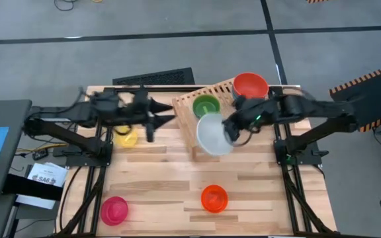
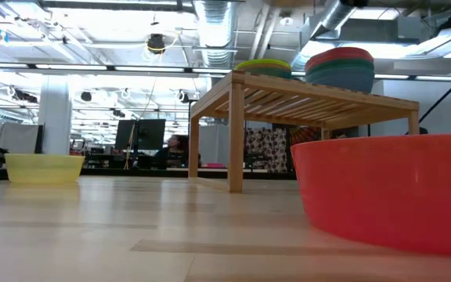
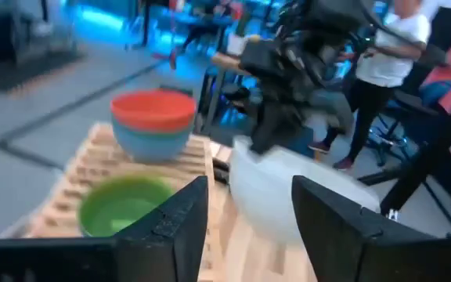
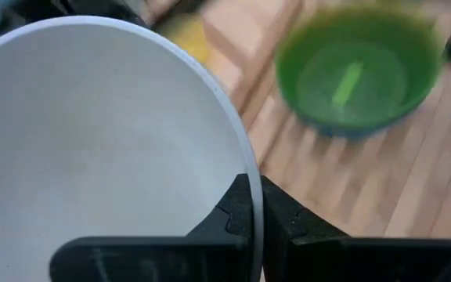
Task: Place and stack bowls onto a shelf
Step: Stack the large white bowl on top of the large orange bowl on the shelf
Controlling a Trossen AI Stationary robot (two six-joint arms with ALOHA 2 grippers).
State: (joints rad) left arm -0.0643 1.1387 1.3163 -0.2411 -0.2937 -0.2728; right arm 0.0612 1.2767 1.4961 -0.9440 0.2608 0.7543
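A white bowl (image 1: 213, 134) hangs over the near edge of the wooden slatted shelf (image 1: 187, 106), with my right gripper (image 1: 230, 129) shut on it. A green bowl (image 1: 205, 106) sits base down on the shelf. Beside it stands a stack with a red bowl (image 1: 251, 86) on top. My left gripper (image 1: 167, 114) is open just left of the shelf and points level toward the white bowl (image 3: 272, 188), touching nothing. Yellow (image 1: 126, 137), pink (image 1: 114, 209) and orange (image 1: 213, 198) bowls rest on the table. My right gripper pinches the white bowl's rim (image 4: 250, 168), one finger inside the bowl and one outside. The fingers come from the table's right, slanting down. The bowl is tilted, its opening toward the gripper, and hangs clear of the table.
The table's middle and near right are bare wood between the loose bowls. A dark slotted panel (image 1: 154, 77) lies at the far edge behind the left arm. In the low view the shelf (image 2: 304, 98) stands on legs, and the orange bowl (image 2: 390, 188) fills the near right.
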